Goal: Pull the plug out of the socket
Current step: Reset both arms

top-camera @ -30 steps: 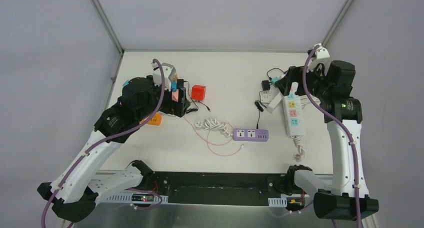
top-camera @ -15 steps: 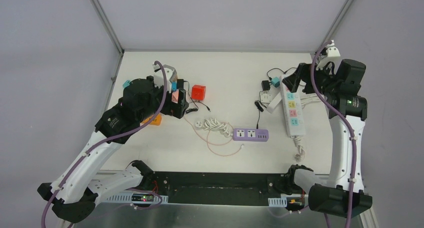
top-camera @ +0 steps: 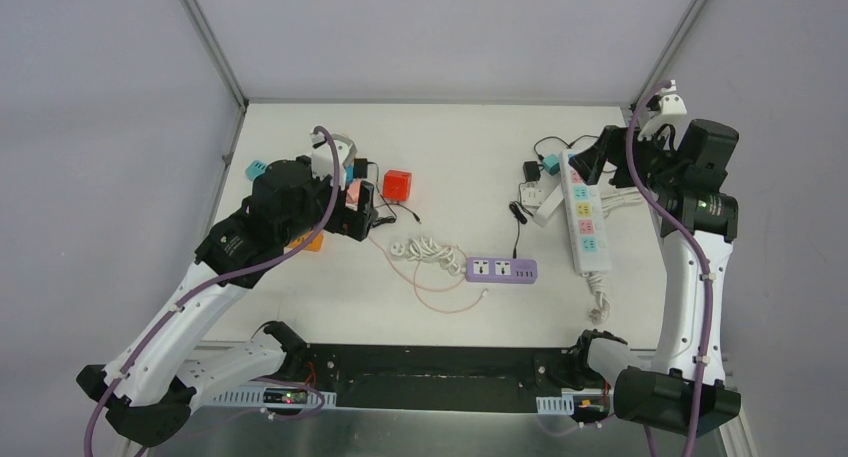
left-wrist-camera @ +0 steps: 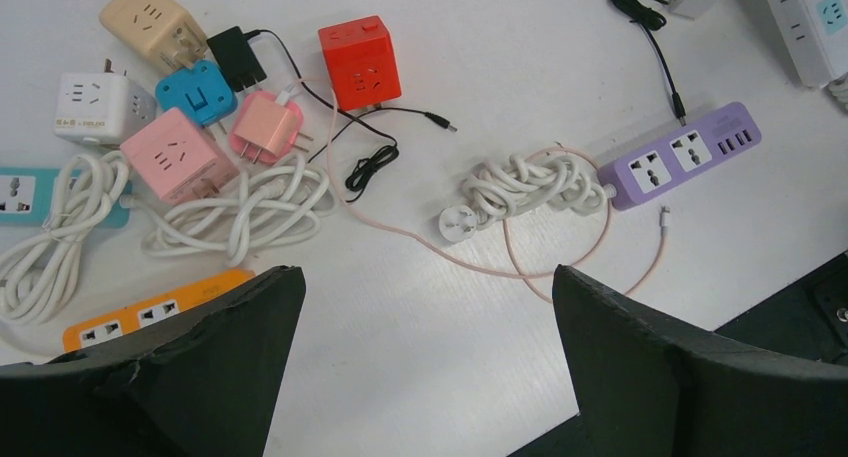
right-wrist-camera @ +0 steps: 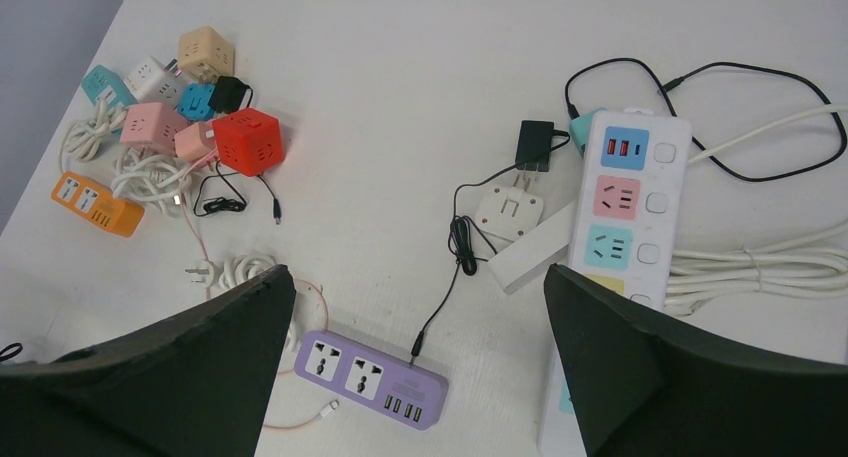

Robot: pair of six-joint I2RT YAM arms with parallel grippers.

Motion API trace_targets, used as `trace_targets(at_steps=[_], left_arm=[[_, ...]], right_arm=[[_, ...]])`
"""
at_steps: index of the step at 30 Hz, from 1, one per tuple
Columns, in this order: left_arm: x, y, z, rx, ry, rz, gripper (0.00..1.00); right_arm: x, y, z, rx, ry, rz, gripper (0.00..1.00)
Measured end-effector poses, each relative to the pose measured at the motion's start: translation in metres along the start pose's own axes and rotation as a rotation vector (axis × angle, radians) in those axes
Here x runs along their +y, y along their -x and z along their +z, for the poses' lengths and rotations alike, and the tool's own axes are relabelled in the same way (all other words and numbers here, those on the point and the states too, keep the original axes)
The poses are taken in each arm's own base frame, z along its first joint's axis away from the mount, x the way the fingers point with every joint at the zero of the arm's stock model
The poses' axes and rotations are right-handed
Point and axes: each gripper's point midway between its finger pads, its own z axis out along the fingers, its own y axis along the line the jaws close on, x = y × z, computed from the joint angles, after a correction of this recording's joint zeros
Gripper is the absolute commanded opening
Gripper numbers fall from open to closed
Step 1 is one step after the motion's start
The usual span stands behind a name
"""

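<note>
Top external view: the right arm [top-camera: 700, 207] has shifted slightly to the right above the white power strip [top-camera: 585, 217]. The strip's far end, covered 1 second ago, now shows in part. The left arm [top-camera: 235, 242] has barely moved above the heap of cube sockets beside the red cube [top-camera: 397, 185], and a teal strip [top-camera: 257, 167] shows at the left edge. Both pairs of jaws stand wide apart and carry nothing.

A black adapter [right-wrist-camera: 535, 142] lies on the worktop near the white strip's far corner, just beside a teal block [right-wrist-camera: 583, 127], and its pins appear to be free. The coloured sockets that show on the white strip are bare, as are the 2 on the purple strip [right-wrist-camera: 372, 369]. In the left heap a second black adapter [left-wrist-camera: 238, 57] sits against a blue cube [left-wrist-camera: 195, 92], but I cannot tell whether it is seated.

My reading is that both arms are hovering empty, either after a release or to line up afresh. If a plug is still in, the one on the left is the likeliest.
</note>
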Motion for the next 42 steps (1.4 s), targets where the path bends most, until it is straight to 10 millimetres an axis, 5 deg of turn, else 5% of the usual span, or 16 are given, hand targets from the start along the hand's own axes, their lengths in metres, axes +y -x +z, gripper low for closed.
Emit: trace_targets(at_steps=[42], left_arm=[[0.018, 0.0, -0.003, -0.032, 0.078, -0.021, 0.99]], right_arm=[[0.002, -0.002, -0.002, 0.006, 0.006, 0.007, 1.0]])
